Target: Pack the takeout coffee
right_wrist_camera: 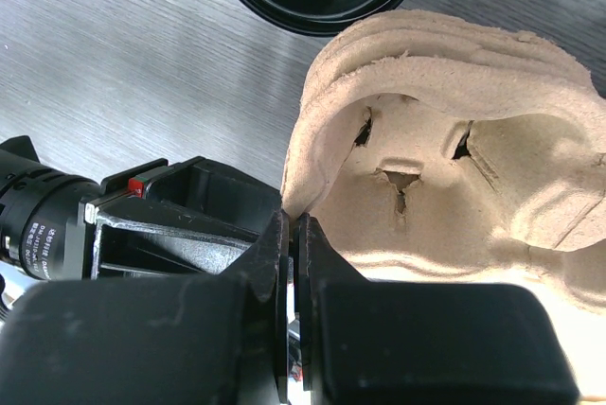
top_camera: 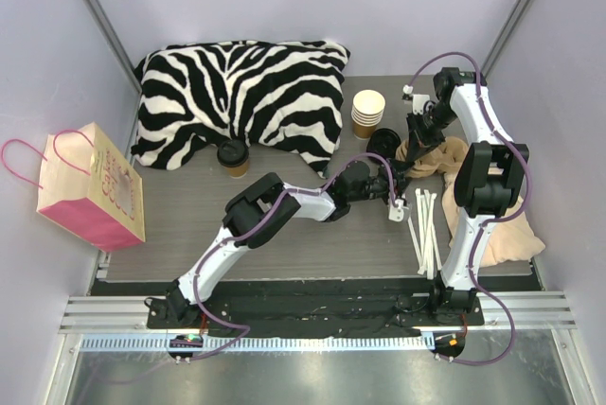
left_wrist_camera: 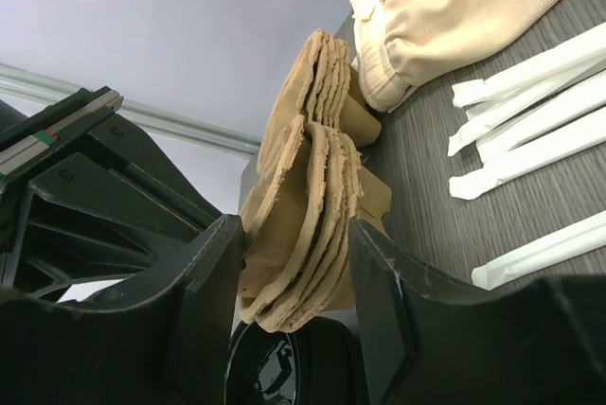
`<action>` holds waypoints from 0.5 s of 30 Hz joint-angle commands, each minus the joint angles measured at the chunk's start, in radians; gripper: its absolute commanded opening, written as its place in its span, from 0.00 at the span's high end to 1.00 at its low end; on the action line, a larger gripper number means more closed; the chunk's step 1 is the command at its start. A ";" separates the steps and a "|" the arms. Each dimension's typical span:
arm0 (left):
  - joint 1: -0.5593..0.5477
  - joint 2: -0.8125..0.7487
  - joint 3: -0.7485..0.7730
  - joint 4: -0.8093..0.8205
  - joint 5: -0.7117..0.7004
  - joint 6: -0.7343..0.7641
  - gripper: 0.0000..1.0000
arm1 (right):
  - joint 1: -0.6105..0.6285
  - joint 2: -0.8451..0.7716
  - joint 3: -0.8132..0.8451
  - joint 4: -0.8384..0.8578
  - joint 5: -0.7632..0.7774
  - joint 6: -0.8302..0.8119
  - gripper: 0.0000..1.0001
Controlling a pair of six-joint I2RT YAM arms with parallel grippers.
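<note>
- Left gripper (left_wrist_camera: 295, 235): jaws about half apart, straddling the pulp carrier stack (left_wrist_camera: 308, 187), which fills the gap and seems clamped.
- Right gripper (right_wrist_camera: 294, 239): closed tight, pinching a rim of the same stack at centre right of the overhead view.
- Takeout coffee (top_camera: 233, 157): upright with its lid on, well apart to the left of both grippers, at the lower edge of the zebra pillow (top_camera: 237, 93).
- The left arm looks nearer; any reach would go leftward across the table.
</note>
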 commanded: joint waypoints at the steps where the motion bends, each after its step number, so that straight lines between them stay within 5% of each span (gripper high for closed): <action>1: 0.004 -0.008 -0.019 0.048 0.016 0.006 0.47 | -0.004 -0.048 0.042 -0.107 -0.016 -0.007 0.99; 15: -0.003 -0.057 -0.092 0.090 0.031 0.022 0.46 | -0.004 -0.045 0.044 -0.105 -0.013 -0.004 0.99</action>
